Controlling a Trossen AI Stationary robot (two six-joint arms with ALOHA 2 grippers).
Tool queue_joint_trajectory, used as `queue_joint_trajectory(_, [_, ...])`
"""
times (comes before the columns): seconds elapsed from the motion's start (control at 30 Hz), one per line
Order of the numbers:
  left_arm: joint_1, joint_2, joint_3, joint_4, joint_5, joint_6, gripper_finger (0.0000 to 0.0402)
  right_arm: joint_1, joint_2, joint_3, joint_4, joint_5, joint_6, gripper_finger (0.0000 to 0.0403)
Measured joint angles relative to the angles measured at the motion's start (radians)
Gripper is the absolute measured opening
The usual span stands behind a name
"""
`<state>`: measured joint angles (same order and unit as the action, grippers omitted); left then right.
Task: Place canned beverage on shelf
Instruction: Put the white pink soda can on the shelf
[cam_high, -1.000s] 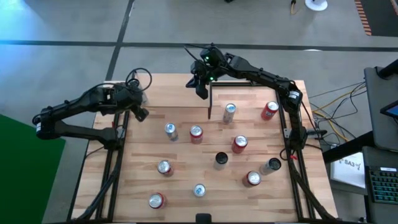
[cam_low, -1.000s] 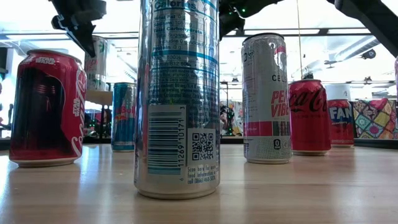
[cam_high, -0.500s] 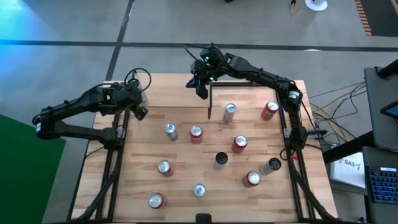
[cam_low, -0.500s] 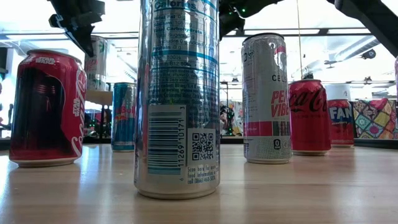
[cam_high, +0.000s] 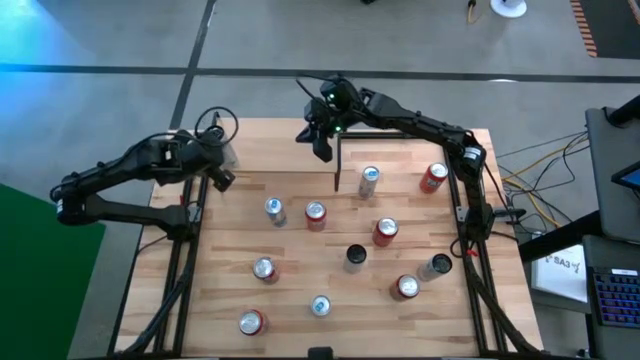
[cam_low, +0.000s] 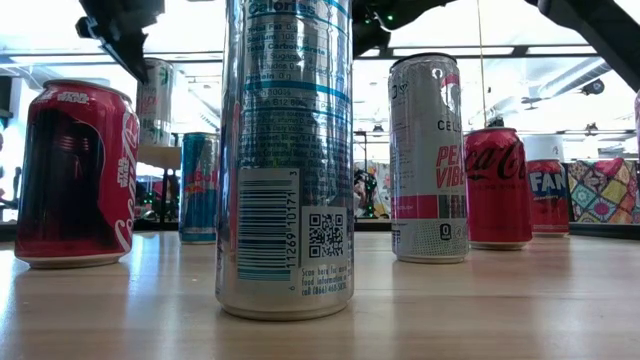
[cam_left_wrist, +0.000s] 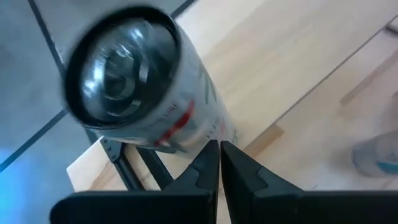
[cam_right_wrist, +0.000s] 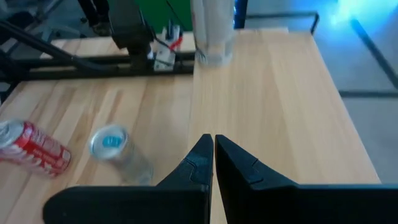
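One can (cam_left_wrist: 140, 84) stands on the shelf (cam_left_wrist: 249, 68) at the table's far-left corner. Left gripper (cam_left_wrist: 219, 163) clenched empty beside it; right gripper (cam_right_wrist: 212, 155) clenched, idle far-centre. Placement looks done.

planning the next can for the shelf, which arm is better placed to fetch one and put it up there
Left, probably. The left gripper hangs beside the small light-wood shelf, where a silver can already stands. The right gripper is at the far edge's middle, over the shelf's right end.
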<state>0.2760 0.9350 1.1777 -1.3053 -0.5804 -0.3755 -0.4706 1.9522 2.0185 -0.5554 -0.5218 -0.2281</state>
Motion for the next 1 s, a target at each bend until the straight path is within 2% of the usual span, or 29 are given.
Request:
queue_joint_trajectory(0.2, [0.000, -0.056, 0.057, 0.034, -0.013, 0.023, 0.0000, 0.034, 0.000, -0.054, 0.211, 0.000, 0.053, 0.0009])
queue_joint_trajectory(0.33, [-0.004, -0.114, 0.038, 0.128, -0.013, 0.061, 0.0000, 0.054, 0.000, -0.104, 0.373, -0.001, 0.102, 0.0009])
queue_joint_trajectory(0.57, [-0.007, -0.182, 0.004, 0.169, -0.001, 0.064, 0.0000, 0.061, 0.000, -0.165, 0.577, 0.006, 0.165, 0.0009])
queue_joint_trajectory(0.63, [-0.007, -0.200, -0.013, 0.201, 0.052, 0.082, 0.0000, 0.060, 0.000, -0.174, 0.595, 0.010, 0.176, 0.0009])
queue_joint_trajectory(0.7, [-0.007, -0.215, -0.042, 0.251, 0.155, 0.122, 0.0000, 0.060, 0.000, -0.175, 0.597, 0.029, 0.173, 0.0009])
queue_joint_trajectory(0.83, [-0.007, -0.233, -0.142, 0.426, 0.315, 0.186, 0.0000, 0.067, 0.000, -0.183, 0.600, 0.052, 0.141, 0.0009])
queue_joint_trajectory(1.0, [-0.007, -0.236, -0.283, 0.562, 0.338, 0.206, 0.0000, 0.069, 0.000, -0.189, 0.586, 0.052, 0.126, 0.0009])
